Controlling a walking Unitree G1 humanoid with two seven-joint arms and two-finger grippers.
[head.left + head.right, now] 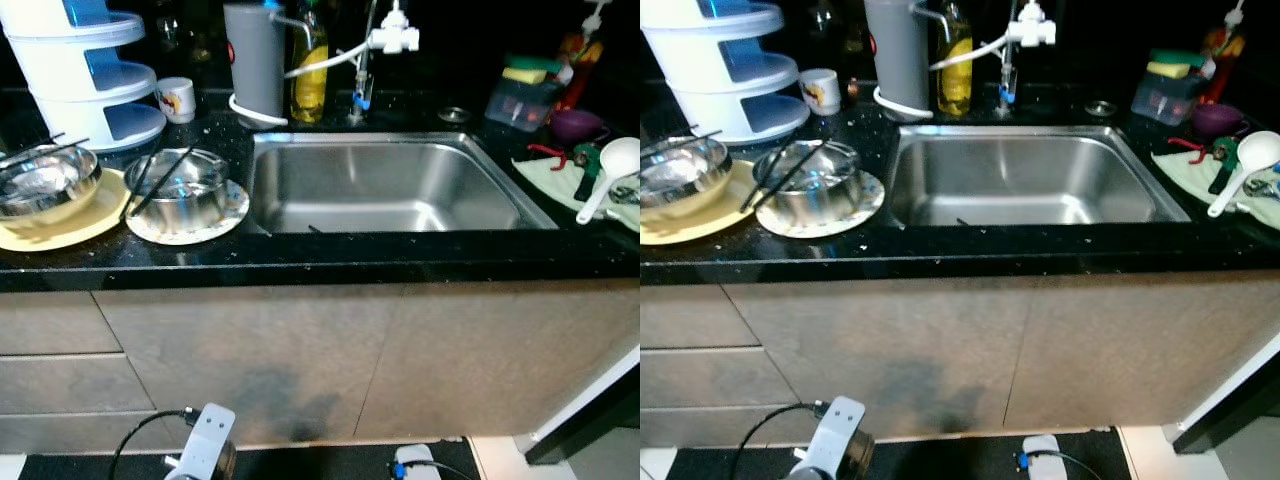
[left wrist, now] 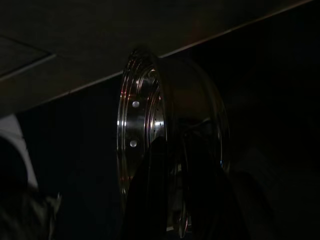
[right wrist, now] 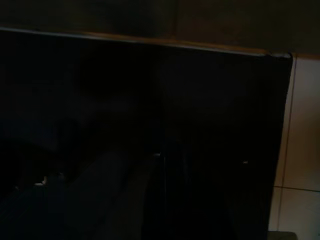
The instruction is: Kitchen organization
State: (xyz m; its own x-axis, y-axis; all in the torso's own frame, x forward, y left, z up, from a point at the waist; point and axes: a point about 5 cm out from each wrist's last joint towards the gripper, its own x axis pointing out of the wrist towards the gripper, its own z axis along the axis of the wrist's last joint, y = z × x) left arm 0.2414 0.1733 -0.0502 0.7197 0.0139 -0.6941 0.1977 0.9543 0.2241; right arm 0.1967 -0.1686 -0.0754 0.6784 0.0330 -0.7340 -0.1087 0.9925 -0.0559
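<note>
A black speckled counter (image 1: 330, 255) ran across the head views, with a stainless sink (image 1: 390, 185) sunk into its middle. To the sink's left, a steel bowl (image 1: 180, 188) sat on a patterned plate (image 1: 235, 210) with black chopsticks (image 1: 150, 180) lying across its rim. Further left, a second steel bowl (image 1: 45, 182) rested on a yellow plate (image 1: 75, 228), partly cut off by the frame edge. Behind them stood a white and blue tiered rack (image 1: 90, 75), its top cropped, and a small mug (image 1: 177, 99). A grey cylinder (image 1: 255, 60) and a yellow bottle (image 1: 309, 70) stood behind the sink beside a white tap (image 1: 392, 35), all fading into a dark background. At the right lay a white ladle (image 1: 610, 170) on a pale cloth (image 1: 560, 180), with a purple bowl (image 1: 575, 124) and a clear container (image 1: 520, 100) behind it.

Both arms hung low in front of the cabinet. The left wrist view was very dark, yet the left end effector (image 2: 175, 195) appeared closed on the rim of a shiny metal bowl (image 2: 145, 125), held on edge. The right wrist view was nearly black; I cannot tell the state of the right end effector.
</note>
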